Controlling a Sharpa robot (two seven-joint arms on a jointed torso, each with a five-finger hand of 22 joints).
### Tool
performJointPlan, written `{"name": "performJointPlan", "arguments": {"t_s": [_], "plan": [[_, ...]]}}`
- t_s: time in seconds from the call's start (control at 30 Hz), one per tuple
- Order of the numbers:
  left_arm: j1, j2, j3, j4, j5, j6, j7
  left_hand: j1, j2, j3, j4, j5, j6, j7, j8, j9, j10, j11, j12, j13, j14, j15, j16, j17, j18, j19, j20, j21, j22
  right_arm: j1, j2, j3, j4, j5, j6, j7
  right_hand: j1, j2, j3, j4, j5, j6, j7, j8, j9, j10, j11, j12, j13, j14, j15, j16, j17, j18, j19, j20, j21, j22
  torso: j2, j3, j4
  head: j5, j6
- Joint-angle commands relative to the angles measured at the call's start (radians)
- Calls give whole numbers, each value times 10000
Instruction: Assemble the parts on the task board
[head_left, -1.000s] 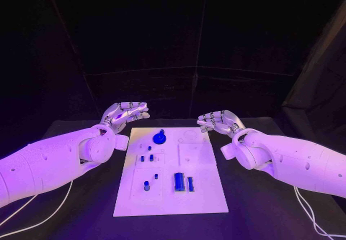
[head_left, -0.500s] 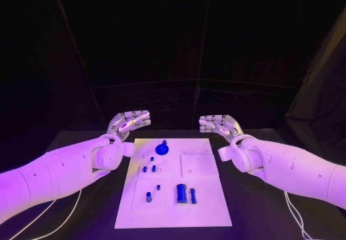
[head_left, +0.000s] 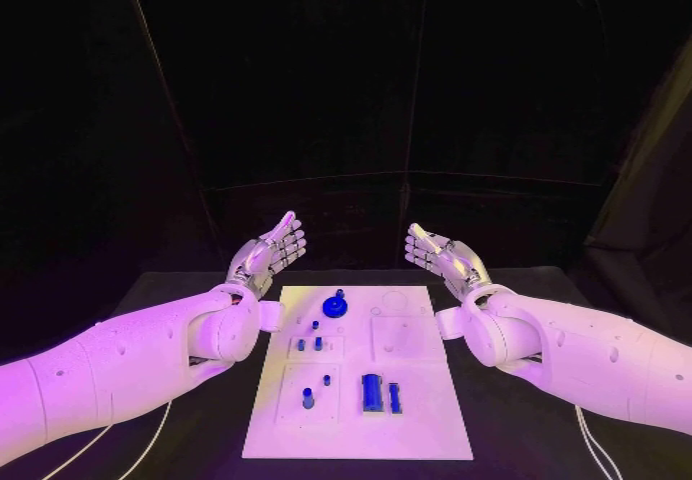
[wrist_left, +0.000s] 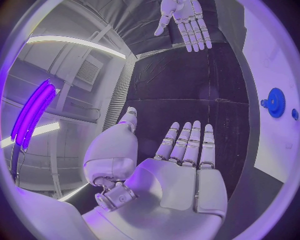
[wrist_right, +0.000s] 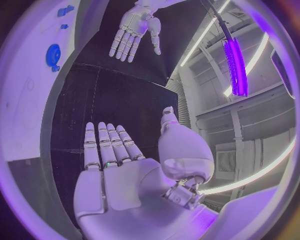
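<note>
The white task board (head_left: 418, 420) lies in the middle of the black table. A round blue gear-like part (head_left: 335, 306) stands near its far edge; the same part (wrist_left: 275, 103) (wrist_right: 53, 55) shows in both wrist views. Small blue pegs (head_left: 309, 343) sit mid-board, and two blue blocks (head_left: 381, 393) lie flat nearer me. My left hand (head_left: 270, 251) hovers beyond the board's far left corner, fingers straight and apart, holding nothing. My right hand (head_left: 440, 256) mirrors it past the far right corner, flat and empty. Each palm (wrist_left: 181, 170) (wrist_right: 115, 170) is bare in its wrist view.
Black table (head_left: 173, 300) surrounds the board on all sides. White cables (head_left: 137, 440) trail off the table near my left arm and at the right front (head_left: 599, 450). A dark curtain hangs behind the table.
Both hands have uncurled from loosely bent fingers to flat, straight ones and risen a little. The camera has tilted, shifting the whole picture downward.
</note>
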Motion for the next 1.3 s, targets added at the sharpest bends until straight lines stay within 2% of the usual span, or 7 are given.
{"name": "performJointPlan", "arguments": {"t_s": [0.03,0.1,0.13,0.17,0.3,0.33,1.3], "plan": [[-216,-201,169,874,-579,-2100,-27,-2243,-7,-110,0,-77,-1653,-398,-79,-49,-1642,-345,-115,-48,-1497,-825,-381,-62,-328,-1219,-483,-82,-489,-116,-326,100,919,932,-1813,338,-2404,-435,455,-38,-65,-1433,-368,-77,-71,-1629,-1013,-90,-102,-1690,-694,-84,-51,-348,-1463,-473,-112,-468,-58,45,34,0,2],[-331,-317,267,1294,-693,-2595,-42,-2562,-7,-110,0,-77,-1890,-398,-79,-49,-1872,-1050,-115,-48,-1707,-825,-437,-62,-328,-1393,-553,-82,-560,-179,-491,156,1355,1118,-2194,387,-2707,-435,519,-38,-65,-1610,-417,-77,-71,-1826,-1013,-90,-102,-1905,-694,-84,-51,-363,-1646,-534,-112,-528,-58,45,34,0,2],[-381,-367,309,1474,-741,-2807,-49,-2747,-7,-110,0,-77,-2025,-398,-79,-49,-2007,-1050,-115,-48,-1831,-825,-471,-62,-328,-1489,-595,-82,-601,-206,-561,179,1539,1197,-2354,408,-2905,-435,553,-38,-65,-1731,-1131,-77,-71,-1972,-1013,-90,-102,-2042,-694,-84,-51,-456,-1772,-570,-112,-567,-58,45,34,0,2],[-426,-412,347,1638,-785,-2999,-55,-2906,-7,-110,0,-77,-2142,-398,-79,-49,-2126,-1050,-115,-48,-1936,-825,-1180,-62,-1082,-1578,-630,-82,-635,-230,-624,200,1704,1267,-2498,427,-3064,-435,583,-38,-65,-1824,-1131,-77,-71,-2076,-1013,-90,-102,-2153,-694,-84,-51,-456,-1862,-610,-112,-597,-58,45,34,0,2],[-574,-562,474,2182,-932,-3638,-75,-3559,-7,-110,0,-77,-2624,-398,-79,-49,-2603,-1050,-115,-48,-2369,-825,-1180,-62,-1082,-1933,-769,-82,-777,-304,-818,265,2216,1486,-2945,484,-3786,-435,1405,-38,-65,-2244,-1131,-77,-71,-2569,-1013,-90,-102,-2660,-694,-84,-51,-1157,-2303,-1450,-112,-1429,-58,45,34,0,2],[-596,-583,492,2260,-953,-3730,-78,-3665,-7,-110,0,-77,-2696,-398,-79,-49,-2680,-1050,-115,-48,-2441,-825,-1180,-62,-1082,-1990,-1488,-82,-1499,-313,-840,273,2275,1512,-2997,491,-3896,-435,1405,-38,-65,-2310,-1131,-77,-71,-2639,-1013,-90,-102,-2737,-694,-84,-51,-1157,-2373,-1450,-112,-1429,-58,45,34,0,2],[-630,-618,521,2384,-987,-3876,-82,-5873,-7,-110,0,-77,-4310,-398,-79,-49,-4283,-1050,-115,-48,-4569,-825,-1180,-62,-1082,-3719,-1488,-82,-1499,-321,-862,280,2333,1536,-3047,498,-6474,-435,1405,-38,-65,-4359,-1131,-77,-71,-4963,-1013,-90,-102,-5153,-694,-84,-51,-1157,-4461,-1450,-112,-1429,-58,45,34,0,2]]}}
